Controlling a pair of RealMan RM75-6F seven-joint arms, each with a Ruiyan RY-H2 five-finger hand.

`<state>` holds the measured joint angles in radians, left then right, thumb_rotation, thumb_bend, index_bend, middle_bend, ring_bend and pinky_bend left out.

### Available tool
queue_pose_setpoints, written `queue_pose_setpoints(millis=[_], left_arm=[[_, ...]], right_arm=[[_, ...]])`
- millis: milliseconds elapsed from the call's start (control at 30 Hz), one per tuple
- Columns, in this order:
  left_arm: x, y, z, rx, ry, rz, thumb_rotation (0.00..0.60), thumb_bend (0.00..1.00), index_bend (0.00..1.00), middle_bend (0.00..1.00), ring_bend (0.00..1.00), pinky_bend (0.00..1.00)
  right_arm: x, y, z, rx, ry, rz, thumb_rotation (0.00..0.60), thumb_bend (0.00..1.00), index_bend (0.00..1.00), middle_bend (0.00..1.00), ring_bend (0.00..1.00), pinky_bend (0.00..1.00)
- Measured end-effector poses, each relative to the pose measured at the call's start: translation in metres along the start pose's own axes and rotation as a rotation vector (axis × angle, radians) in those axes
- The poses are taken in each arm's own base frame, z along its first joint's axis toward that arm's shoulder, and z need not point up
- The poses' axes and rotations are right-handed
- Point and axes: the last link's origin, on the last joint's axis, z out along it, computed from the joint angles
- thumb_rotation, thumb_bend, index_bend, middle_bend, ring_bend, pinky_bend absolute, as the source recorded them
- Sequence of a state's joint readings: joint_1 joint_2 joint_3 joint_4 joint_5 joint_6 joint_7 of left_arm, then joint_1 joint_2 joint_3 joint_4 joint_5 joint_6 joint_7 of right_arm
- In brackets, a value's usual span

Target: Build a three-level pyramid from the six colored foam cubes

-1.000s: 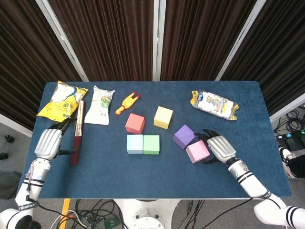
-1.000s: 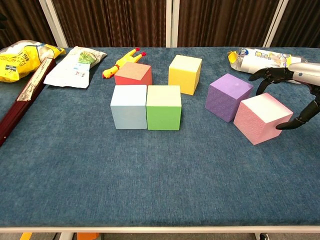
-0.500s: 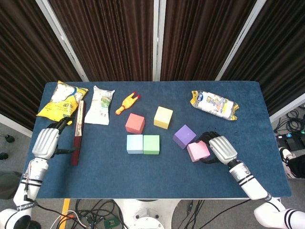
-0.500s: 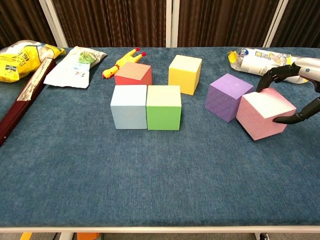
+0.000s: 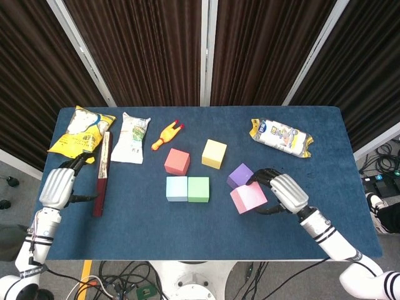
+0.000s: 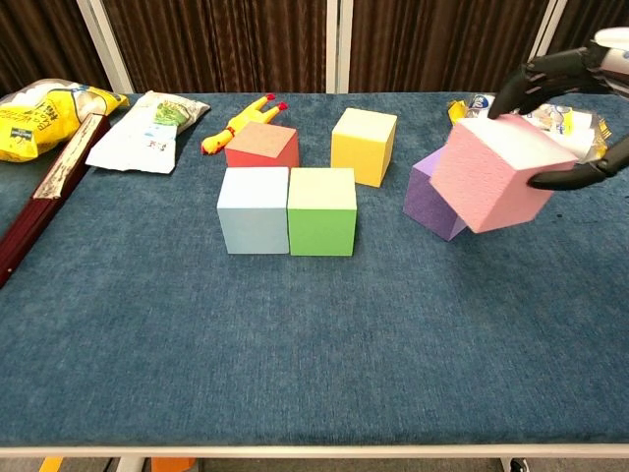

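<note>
My right hand point(image 5: 284, 192) point(image 6: 575, 118) grips the pink cube point(image 5: 248, 197) point(image 6: 499, 173) and holds it tilted above the table, just in front of the purple cube point(image 5: 240, 175) point(image 6: 427, 202). The light blue cube point(image 5: 177, 189) point(image 6: 254, 208) and green cube point(image 5: 199, 189) point(image 6: 321, 209) sit touching side by side. Behind them stand the red cube point(image 5: 177, 162) point(image 6: 261, 146) and yellow cube point(image 5: 214, 154) point(image 6: 364, 145). At the table's left edge my left hand point(image 5: 57, 185) holds nothing, its fingers beside a dark red book point(image 5: 102, 173) point(image 6: 54, 185).
A yellow snack bag point(image 5: 81, 131) point(image 6: 44, 108), a white packet point(image 5: 134, 137) point(image 6: 149, 129) and a rubber chicken toy point(image 5: 167, 135) point(image 6: 242, 122) lie along the back left. A wrapped package point(image 5: 280, 137) point(image 6: 511, 110) lies at the back right.
My right hand closed on the pink cube, lifted it off the table and carried it leftward, in front of the purple cube. The left hand barely moved.
</note>
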<state>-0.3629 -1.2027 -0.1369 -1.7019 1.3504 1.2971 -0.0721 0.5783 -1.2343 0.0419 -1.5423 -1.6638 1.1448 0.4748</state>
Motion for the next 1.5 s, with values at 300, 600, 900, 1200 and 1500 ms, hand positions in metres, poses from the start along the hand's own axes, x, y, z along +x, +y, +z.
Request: queue_pose_setpoints(millis=[300, 600, 900, 1200, 1500], left_arm=[[0.001, -0.005, -0.005, 0.017, 0.006, -0.009, 0.6, 0.07, 0.17, 0.17, 0.25, 0.28], [0.002, -0.007, -0.009, 0.018, 0.011, -0.026, 0.6, 0.07, 0.17, 0.17, 0.25, 0.28], [0.004, -0.004, -0.009, -0.003, 0.012, -0.026, 0.6, 0.07, 0.17, 0.17, 0.25, 0.28], [0.005, -0.002, -0.01, -0.014, 0.015, -0.025, 0.6, 0.07, 0.17, 0.17, 0.25, 0.28], [0.007, -0.001, -0.012, -0.02, 0.017, -0.026, 0.6, 0.07, 0.17, 0.17, 0.25, 0.28]], right_arm=[[-0.02, -0.008, 0.039, 0.051, -0.068, 0.017, 0.6, 0.23, 0.49, 0.45, 0.21, 0.2], [-0.029, 0.003, 0.047, 0.04, -0.088, -0.043, 0.6, 0.23, 0.49, 0.45, 0.21, 0.19], [-0.012, 0.026, 0.032, -0.044, -0.032, -0.103, 0.6, 0.24, 0.49, 0.45, 0.21, 0.19], [0.028, 0.054, 0.01, -0.166, 0.064, -0.165, 0.6, 0.24, 0.49, 0.46, 0.21, 0.19], [0.049, 0.032, 0.002, -0.11, 0.114, -0.133, 0.6, 0.24, 0.49, 0.47, 0.21, 0.19]])
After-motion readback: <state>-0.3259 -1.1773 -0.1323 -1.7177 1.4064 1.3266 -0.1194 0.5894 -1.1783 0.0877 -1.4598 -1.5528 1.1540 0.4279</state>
